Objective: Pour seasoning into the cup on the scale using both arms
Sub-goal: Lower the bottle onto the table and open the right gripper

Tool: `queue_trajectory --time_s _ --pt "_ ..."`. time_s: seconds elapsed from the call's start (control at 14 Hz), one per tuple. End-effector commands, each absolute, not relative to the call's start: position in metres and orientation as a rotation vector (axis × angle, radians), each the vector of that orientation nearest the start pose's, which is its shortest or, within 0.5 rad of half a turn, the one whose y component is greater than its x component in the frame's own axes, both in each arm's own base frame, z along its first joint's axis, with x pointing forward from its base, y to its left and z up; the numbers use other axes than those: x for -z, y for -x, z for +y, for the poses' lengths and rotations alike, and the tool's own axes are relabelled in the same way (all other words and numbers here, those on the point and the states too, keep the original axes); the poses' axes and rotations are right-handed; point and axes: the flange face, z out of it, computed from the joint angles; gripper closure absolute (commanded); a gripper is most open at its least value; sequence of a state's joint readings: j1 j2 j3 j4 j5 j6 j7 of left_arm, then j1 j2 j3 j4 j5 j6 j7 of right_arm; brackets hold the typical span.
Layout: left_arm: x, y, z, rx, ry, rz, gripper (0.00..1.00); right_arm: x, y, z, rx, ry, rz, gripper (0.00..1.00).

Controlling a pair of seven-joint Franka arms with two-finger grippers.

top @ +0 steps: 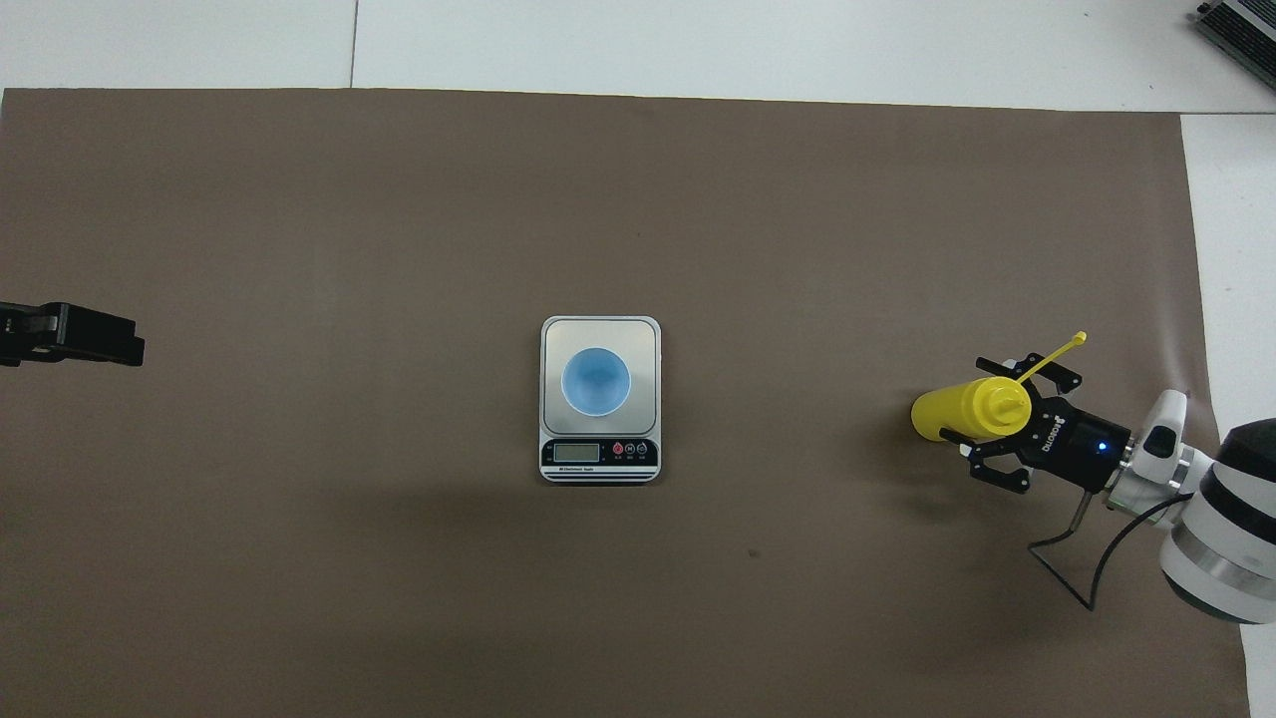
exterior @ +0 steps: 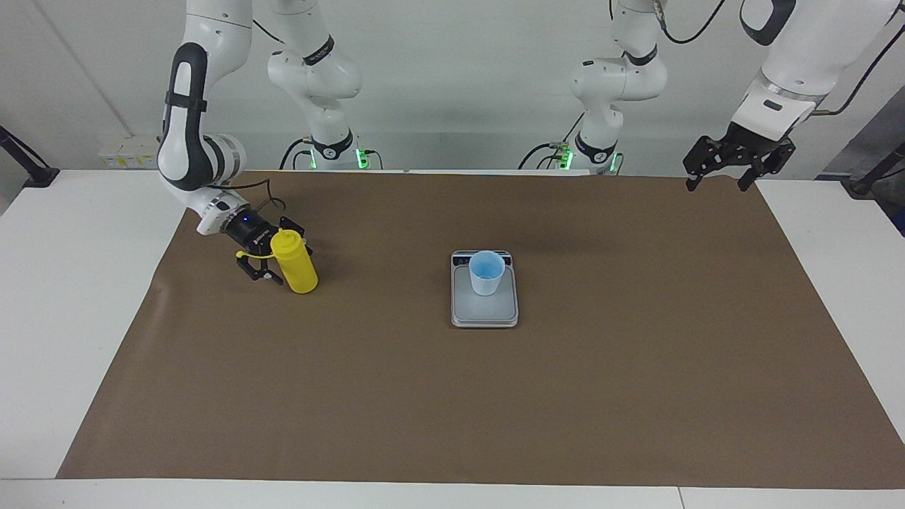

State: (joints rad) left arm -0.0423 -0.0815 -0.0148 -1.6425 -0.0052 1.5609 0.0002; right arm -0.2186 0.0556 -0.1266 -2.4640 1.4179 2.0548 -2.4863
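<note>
Seasoning bottle (exterior: 297,267), bright yellow, is standing upright on the brown mat (exterior: 452,396) toward the right arm's end of the surface (exterior: 71,318), well apart from the scale (exterior: 484,311). Its thin cap strand (top: 1053,356) is sticking out from the nozzle.

Right hand (exterior: 272,263) is sitting low, right against the bottle, fingers either side of the yellow body. The fingers are standing apart; whether they are touching the plastic cannot be told.

Pale blue cup (exterior: 486,272) is standing upright on the scale's grey plate, near the middle; the dark display strip (top: 599,452) lies nearer the robots.

Left hand (exterior: 717,177) is hanging in the air over the mat's edge at the left arm's end, fingers spread apart, holding nothing. That arm is waiting.
</note>
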Motion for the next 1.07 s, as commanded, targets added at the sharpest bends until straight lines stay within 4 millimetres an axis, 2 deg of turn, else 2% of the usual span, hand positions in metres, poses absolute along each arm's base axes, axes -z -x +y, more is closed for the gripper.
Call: queue_trajectory --time_s 0.0,0.14,0.28,0.57,0.71,1.0 --pt "-0.636 -0.521 -0.026 -0.009 3.132 0.096 0.0 -0.285 -0.441 -0.128 1.181 1.98 -1.384 0.0" --pt "-0.636 -0.521 -0.026 -0.009 3.132 0.096 0.0 -0.295 -0.44 -0.143 0.993 1.924 -1.655 0.0" --pt "-0.636 -0.521 -0.026 -0.009 3.132 0.096 0.0 -0.312 -0.446 -0.158 0.921 1.918 -1.77 0.0" --pt "-0.636 -0.521 -0.026 -0.009 3.132 0.096 0.0 -0.368 -0.473 -0.181 0.876 1.901 -2.001 0.0" --pt "-0.636 -0.521 -0.026 -0.009 3.132 0.096 0.0 -0.393 -0.486 -0.187 0.816 1.977 -1.976 0.0" --pt "-0.636 -0.521 -0.026 -0.009 3.132 0.096 0.0 -0.456 -0.476 -0.173 0.656 2.287 -1.697 0.0"
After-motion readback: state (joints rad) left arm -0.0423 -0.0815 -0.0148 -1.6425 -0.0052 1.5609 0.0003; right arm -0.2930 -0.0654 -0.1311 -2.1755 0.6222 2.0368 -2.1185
